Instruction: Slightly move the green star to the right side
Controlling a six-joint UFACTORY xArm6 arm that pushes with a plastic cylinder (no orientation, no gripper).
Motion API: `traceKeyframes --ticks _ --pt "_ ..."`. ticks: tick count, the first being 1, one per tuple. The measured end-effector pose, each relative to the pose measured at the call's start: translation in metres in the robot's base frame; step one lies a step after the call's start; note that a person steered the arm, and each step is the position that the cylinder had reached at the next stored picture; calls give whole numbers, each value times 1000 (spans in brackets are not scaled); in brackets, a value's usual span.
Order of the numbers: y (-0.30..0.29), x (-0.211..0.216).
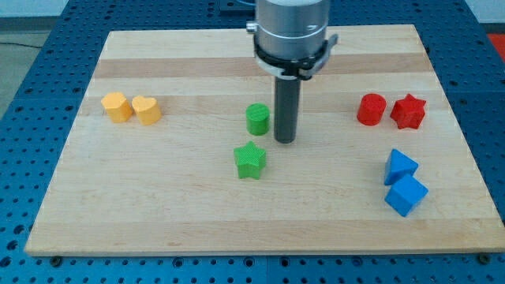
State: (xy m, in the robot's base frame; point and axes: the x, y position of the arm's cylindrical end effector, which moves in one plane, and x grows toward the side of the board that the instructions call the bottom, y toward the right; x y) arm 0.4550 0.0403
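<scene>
The green star (250,160) lies near the middle of the wooden board (158,205). A green cylinder (257,119) stands just above it. My tip (285,140) is down at the board, right beside the green cylinder on its right and a little above and to the right of the green star. The tip is apart from the star by a small gap.
An orange hexagon block (117,106) and an orange heart block (146,110) sit together at the view's left. A red cylinder (371,109) and red star (409,111) sit at the right. Two blue blocks (400,166) (406,195) lie at the lower right.
</scene>
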Motion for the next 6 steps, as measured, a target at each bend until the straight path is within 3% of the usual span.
traceKeyframes --ticks 2,4,6 --pt "-50 -11" --pt "-135 50" --pt "-29 58"
